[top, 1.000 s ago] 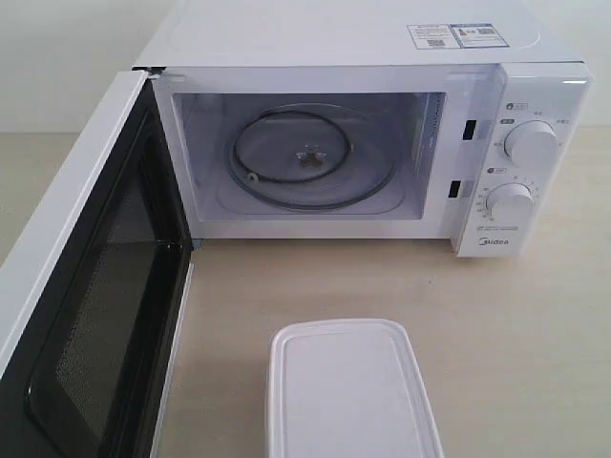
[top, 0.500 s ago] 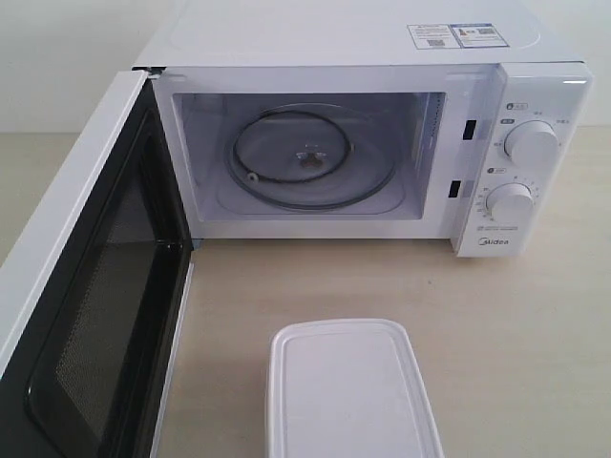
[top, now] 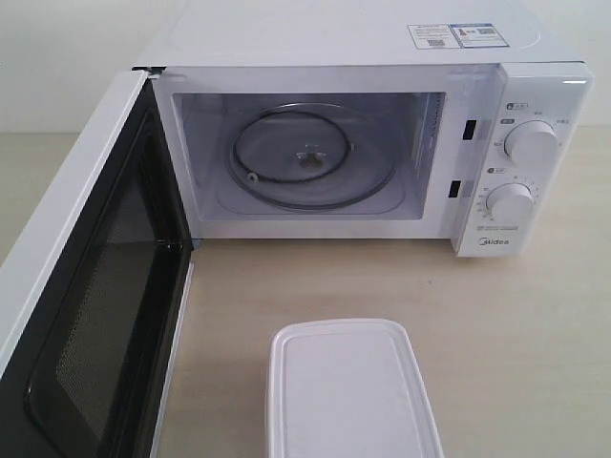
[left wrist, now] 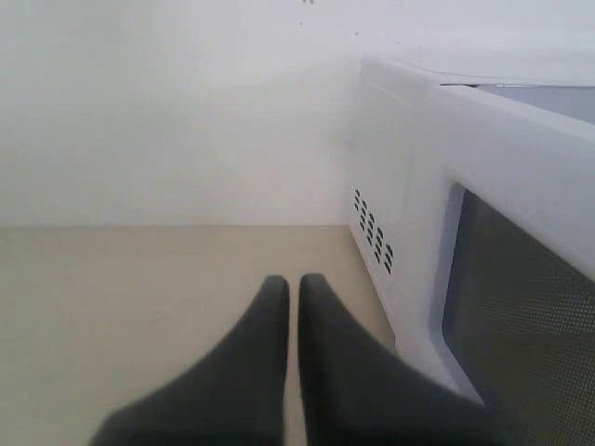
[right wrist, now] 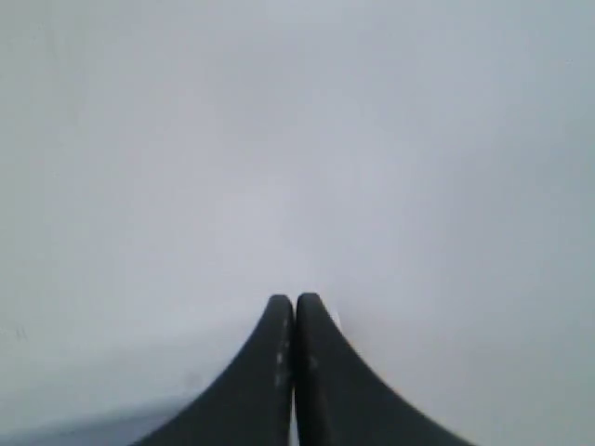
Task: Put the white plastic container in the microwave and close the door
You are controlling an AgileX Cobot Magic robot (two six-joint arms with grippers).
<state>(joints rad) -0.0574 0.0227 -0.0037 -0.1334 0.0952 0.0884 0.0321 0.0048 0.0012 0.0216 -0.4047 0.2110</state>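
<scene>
White plastic container: lidded, lying flat on the desk in front of the microwave's open cavity, apart from it, cut off by the near edge of the exterior view; neither wrist view shows it, so its place relative to either gripper cannot be told. Microwave: white, stickers on top, two round dials on its panel, bare glass turntable inside. Door: swung wide open, black inner face turned to the exterior camera, standing alongside the stretch of desk between cavity and container. Left gripper: absent from the exterior view; its own camera shows the dark fingers closed to a hairline gap with nothing between them, over bare desk. Ahead of its tips and off to one side stand the microwave's vented side wall and the door's outer face with its dark mesh window, which the exterior view does not show. Right gripper: fingers pressed together, empty, facing a plain pale surface and nothing else.
</scene>
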